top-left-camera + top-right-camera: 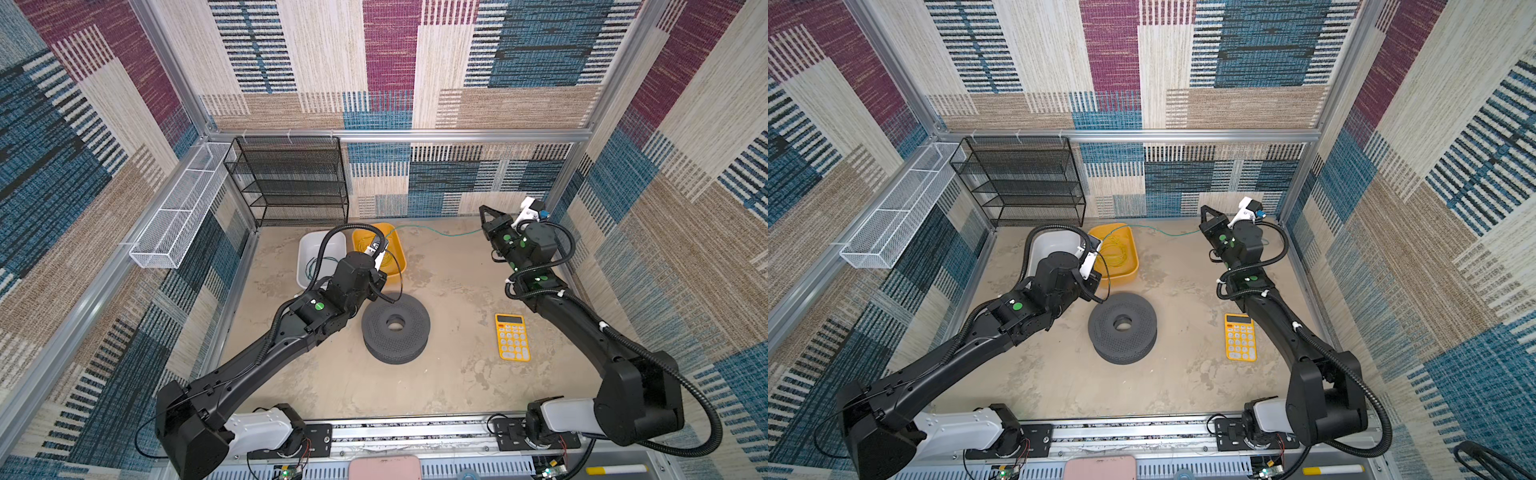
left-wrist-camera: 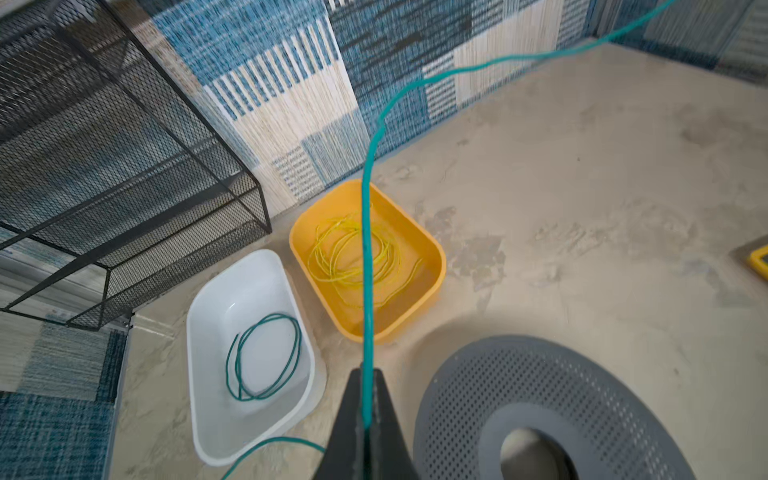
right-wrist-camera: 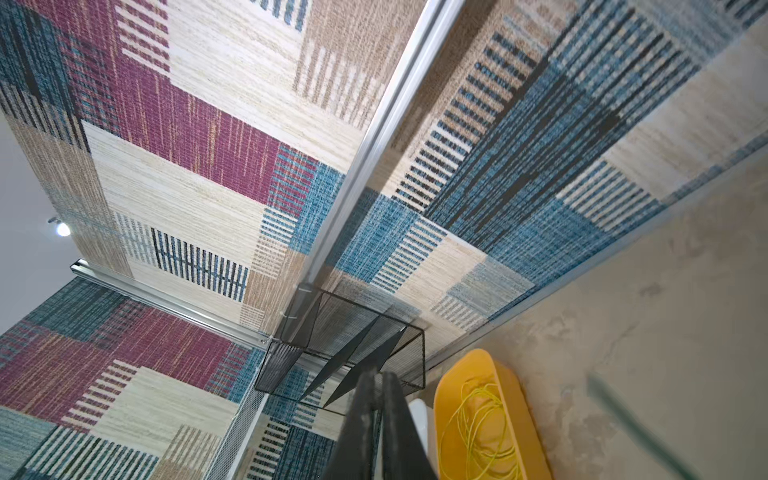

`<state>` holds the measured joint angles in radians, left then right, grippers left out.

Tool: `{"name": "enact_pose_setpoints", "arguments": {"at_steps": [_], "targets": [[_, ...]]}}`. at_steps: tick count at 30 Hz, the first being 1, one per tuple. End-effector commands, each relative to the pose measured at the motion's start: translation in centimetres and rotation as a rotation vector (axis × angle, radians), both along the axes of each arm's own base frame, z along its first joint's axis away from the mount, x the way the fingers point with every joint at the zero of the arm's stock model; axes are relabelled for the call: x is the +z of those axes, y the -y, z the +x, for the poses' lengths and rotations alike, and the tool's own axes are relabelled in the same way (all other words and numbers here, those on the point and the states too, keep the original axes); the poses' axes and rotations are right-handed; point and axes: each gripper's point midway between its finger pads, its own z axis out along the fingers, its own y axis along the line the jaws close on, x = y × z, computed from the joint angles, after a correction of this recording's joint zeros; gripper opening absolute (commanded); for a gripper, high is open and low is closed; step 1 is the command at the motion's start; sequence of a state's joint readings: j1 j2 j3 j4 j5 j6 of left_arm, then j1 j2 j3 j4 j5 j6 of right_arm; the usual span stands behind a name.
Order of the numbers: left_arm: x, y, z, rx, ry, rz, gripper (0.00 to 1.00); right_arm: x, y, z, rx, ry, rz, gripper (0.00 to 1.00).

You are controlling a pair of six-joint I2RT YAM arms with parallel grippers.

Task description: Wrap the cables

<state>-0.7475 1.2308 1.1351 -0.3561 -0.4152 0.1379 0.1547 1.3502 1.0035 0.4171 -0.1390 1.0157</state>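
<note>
My left gripper (image 2: 365, 376) is shut on a thin teal cable (image 2: 365, 257). From the jaws, the cable rises over the yellow bin (image 2: 432, 266) and stretches in the air across the back of the table (image 1: 436, 231) to my right arm. Its loose end curves away below the jaws (image 2: 274, 442). A yellow cable (image 2: 353, 257) lies coiled in the yellow bin. A darker green cable (image 2: 266, 357) lies coiled in the white bin (image 2: 216, 415). My right gripper (image 1: 483, 211) is raised at the back right, shut, with the teal cable held between its fingers (image 3: 377, 374). A blurred teal strand (image 3: 631, 424) passes beside it.
A grey perforated spool (image 1: 395, 328) lies flat mid-table, just right of my left wrist. A yellow calculator (image 1: 512, 336) lies beside the right arm. A black mesh shelf (image 1: 291, 178) stands at the back left, and a white mesh basket (image 1: 178, 212) hangs on the left wall.
</note>
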Motion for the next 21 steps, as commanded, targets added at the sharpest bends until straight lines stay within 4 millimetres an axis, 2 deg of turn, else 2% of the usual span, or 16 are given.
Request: {"name": "enact_pose_setpoints", "arguments": {"at_steps": [1,8,12,21], "targets": [[-3.2,-2.2,-2.1,-0.058,-0.100,0.229,0.00,0.9,1.9,0.0,-0.017,0.025,-0.054,0.00],[-4.6,-4.9,-3.7,-0.087,-0.091,0.409,0.00,3.2,5.1,-0.8,-0.066,0.082,-0.055,0.00],[-5.9,-5.0,-4.6,-0.133,-0.112,0.495,0.00,4.2,5.6,-1.1,-0.067,0.108,-0.060,0.00],[-8.5,-5.1,-6.1,-0.168,-0.125,0.632,0.00,5.0,6.8,-1.5,-0.084,0.133,-0.073,0.00]]}}
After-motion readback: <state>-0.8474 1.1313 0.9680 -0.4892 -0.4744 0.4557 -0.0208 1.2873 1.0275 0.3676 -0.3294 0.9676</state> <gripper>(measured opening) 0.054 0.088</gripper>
